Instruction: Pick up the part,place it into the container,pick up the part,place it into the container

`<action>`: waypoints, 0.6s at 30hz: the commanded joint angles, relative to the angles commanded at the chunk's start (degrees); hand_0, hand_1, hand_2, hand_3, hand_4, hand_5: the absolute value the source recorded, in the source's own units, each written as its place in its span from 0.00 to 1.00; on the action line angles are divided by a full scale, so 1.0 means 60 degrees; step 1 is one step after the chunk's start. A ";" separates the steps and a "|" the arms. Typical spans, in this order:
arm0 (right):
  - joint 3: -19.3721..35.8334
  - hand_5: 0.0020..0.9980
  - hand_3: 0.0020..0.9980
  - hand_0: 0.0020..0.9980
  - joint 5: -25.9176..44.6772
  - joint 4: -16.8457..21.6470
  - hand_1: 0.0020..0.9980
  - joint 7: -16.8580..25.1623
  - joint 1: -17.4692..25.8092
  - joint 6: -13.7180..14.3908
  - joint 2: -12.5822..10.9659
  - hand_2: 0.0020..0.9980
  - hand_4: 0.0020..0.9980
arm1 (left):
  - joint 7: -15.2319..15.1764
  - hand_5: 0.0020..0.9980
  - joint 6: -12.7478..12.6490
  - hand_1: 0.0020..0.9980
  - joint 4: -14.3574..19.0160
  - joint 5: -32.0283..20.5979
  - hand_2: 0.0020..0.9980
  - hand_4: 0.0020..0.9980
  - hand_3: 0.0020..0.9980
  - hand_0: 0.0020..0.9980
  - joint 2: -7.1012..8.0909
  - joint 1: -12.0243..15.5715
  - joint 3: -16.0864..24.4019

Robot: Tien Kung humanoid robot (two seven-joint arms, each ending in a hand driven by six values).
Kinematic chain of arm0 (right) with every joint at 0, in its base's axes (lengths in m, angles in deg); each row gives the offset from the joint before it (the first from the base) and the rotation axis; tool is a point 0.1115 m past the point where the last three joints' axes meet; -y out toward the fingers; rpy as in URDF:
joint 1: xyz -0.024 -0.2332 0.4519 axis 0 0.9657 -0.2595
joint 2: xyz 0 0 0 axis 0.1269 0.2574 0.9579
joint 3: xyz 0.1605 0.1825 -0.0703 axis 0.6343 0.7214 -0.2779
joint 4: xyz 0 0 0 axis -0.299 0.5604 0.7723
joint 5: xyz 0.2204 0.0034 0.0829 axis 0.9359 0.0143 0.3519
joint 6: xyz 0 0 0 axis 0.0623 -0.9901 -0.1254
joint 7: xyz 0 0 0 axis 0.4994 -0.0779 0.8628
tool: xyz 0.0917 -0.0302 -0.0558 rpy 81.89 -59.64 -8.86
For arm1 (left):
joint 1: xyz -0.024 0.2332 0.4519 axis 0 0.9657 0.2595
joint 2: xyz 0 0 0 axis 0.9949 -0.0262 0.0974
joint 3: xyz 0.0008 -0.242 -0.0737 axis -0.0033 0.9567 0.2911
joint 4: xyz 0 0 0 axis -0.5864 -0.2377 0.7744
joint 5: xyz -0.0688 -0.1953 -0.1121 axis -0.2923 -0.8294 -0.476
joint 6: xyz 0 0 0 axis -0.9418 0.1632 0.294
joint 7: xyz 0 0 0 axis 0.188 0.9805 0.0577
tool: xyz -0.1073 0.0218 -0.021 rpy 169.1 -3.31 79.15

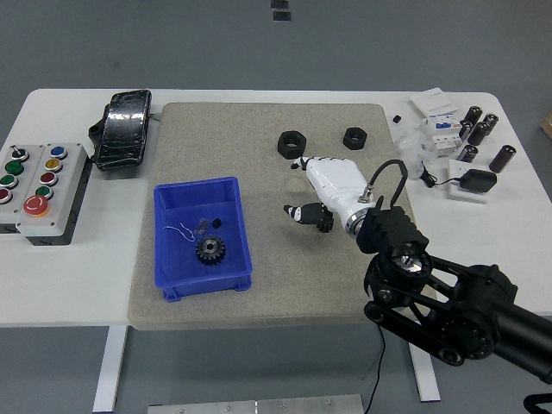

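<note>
While the black gear (208, 250) lies flat on the floor of the blue bin (226, 274), near its front right corner, the right hand (321, 191) hovers over the beige mat (259, 129) well to the right of the bin, with its white palm shell facing up and its fingers loosely curled and holding nothing. Its thumb and fingertips point left, with dark tips visible just below the palm. A thin bit of white wire (179, 230) and a small dark object also lie inside the bin, left of and behind the gear. The bin sits on the left part of the mat, slightly askew.

Two black hex nuts remain on the mat toward its far edge: the larger nut (291, 143) lies just beyond the hand's fingertips, and the smaller nut (354, 137) lies to its right, the two apart from each other. The black arm (448, 302) enters from the lower right corner and reaches up over the mat's right edge.

On the white surface (52, 285) to the left of the mat stands a grey button box (43, 190) with red, green, yellow and blue buttons, and behind it a black pedal-like device (122, 129). At the far right lie several dark cylinders (483, 134), a white circuit breaker (442, 121) and a small black adapter (477, 181) with its cable.
</note>
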 joint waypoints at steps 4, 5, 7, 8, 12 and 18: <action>-0.0144 0.38 0.76 0.57 -0.0005 -0.0404 0.69 -0.0084 0.0151 -0.0248 0.0045 0.76 0.83 | -0.0044 0.30 0.0009 0.61 0.0000 0.0000 0.56 0.67 0.61 0.66 0.0012 -0.0054 -0.0087; -0.0171 0.38 0.76 0.57 0.0000 -0.0463 0.69 -0.0098 0.0178 -0.0298 0.0064 0.76 0.83 | -0.0053 0.30 0.0011 0.61 0.0000 0.0000 0.56 0.67 0.61 0.66 0.0014 -0.0062 -0.0108; -0.0225 0.38 0.76 0.57 0.0011 -0.0556 0.69 -0.0133 0.0227 -0.0404 0.0086 0.76 0.83 | -0.0065 0.30 0.0011 0.61 0.0000 0.0000 0.56 0.67 0.61 0.66 0.0018 -0.0069 -0.0130; -0.0254 0.38 0.76 0.57 0.0005 -0.0589 0.69 -0.0134 0.0247 -0.0463 0.0086 0.76 0.83 | -0.0068 0.30 0.0011 0.61 0.0000 0.0000 0.56 0.67 0.61 0.66 0.0021 -0.0068 -0.0134; -0.0340 0.25 0.69 0.55 -0.0124 -0.0718 0.67 -0.0134 0.0282 -0.0702 0.0064 0.63 0.58 | -0.0068 0.30 0.0005 0.61 0.0000 0.0000 0.56 0.66 0.61 0.66 0.0024 -0.0048 -0.0101; -0.0317 0.05 0.53 0.54 -0.0192 -0.0864 0.57 -0.0134 0.0341 -0.0713 0.0037 0.41 0.25 | -0.0063 0.30 -0.0002 0.61 0.0000 0.0000 0.56 0.66 0.61 0.66 0.0002 -0.0027 -0.0097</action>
